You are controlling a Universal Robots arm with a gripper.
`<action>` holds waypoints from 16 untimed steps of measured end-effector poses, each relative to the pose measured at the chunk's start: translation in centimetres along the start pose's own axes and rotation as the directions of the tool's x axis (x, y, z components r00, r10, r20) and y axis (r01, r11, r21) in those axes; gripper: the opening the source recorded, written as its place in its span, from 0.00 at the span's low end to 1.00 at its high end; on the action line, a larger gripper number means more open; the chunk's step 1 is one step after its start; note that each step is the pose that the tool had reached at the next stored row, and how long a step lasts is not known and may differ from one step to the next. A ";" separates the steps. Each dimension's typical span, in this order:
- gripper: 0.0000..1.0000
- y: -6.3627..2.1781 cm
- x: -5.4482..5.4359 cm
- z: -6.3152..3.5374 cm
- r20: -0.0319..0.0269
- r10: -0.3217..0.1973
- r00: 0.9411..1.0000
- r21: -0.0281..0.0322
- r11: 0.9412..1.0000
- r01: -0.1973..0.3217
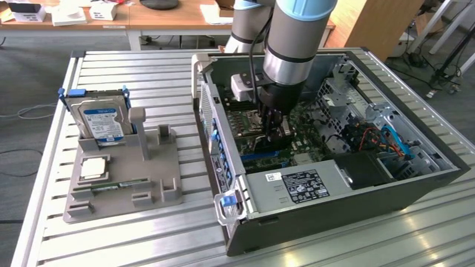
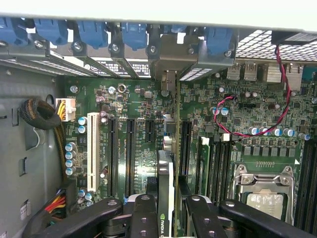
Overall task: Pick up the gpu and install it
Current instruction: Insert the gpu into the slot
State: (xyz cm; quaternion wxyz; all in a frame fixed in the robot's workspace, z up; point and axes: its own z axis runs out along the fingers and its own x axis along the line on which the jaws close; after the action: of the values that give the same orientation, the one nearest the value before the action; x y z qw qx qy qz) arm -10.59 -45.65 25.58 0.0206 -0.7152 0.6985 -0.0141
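Tool [image 2: 168, 210] clamped on gpu [image 2: 166, 171]. Card held edge-on inside open computer case [image 1: 334, 208], over motherboard [image 2: 133, 104] slots, bracket end near the case's rear wall. Case stands toward counter [image 1: 133, 233] edge, exterior view's right.

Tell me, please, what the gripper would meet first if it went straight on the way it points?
The gripper, holding the gpu edge-on, points down at the motherboard. The card's lower edge would probably meet the board first, near a black expansion slot; the gap is hard to judge.
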 end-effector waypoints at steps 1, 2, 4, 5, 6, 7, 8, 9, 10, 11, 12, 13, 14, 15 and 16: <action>0.27 0.00 0.0 0.00 0.000 0.000 1.000 0.000 1.000 0.000; 0.27 0.00 0.0 0.00 0.000 0.000 1.000 -0.001 1.000 0.000; 0.27 0.00 0.0 0.00 0.000 0.000 1.000 -0.001 1.000 0.000; 0.27 0.00 0.0 0.00 0.000 0.000 1.000 -0.001 1.000 0.000; 0.27 0.00 0.0 0.00 0.000 0.000 1.000 -0.001 1.000 0.000; 0.27 0.00 0.0 0.00 0.000 0.000 1.000 -0.001 1.000 0.000; 0.27 0.00 0.0 0.00 0.000 0.000 1.000 -0.001 1.000 0.000; 0.27 -0.02 0.0 0.01 0.000 0.000 1.000 -0.001 1.000 0.000; 0.27 -0.05 0.0 0.00 0.000 0.000 1.000 -0.001 1.000 0.000; 0.27 -0.07 0.0 0.00 0.000 0.000 1.000 -0.001 1.000 0.000; 0.27 -0.11 0.0 0.00 0.000 0.000 1.000 -0.001 1.000 0.000; 0.27 -0.13 0.0 0.01 0.000 0.000 1.000 -0.001 1.000 0.000; 0.27 -0.14 0.0 0.00 0.000 0.000 1.000 -0.001 1.000 0.000; 0.27 -0.17 0.0 0.01 0.000 0.000 1.000 -0.002 1.000 0.000; 0.27 -0.21 0.0 0.01 0.000 0.000 1.000 -0.002 1.000 0.000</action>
State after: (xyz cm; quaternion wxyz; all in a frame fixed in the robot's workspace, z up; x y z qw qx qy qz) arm -10.37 -45.65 25.59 0.0200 -0.7152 0.6985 -0.0132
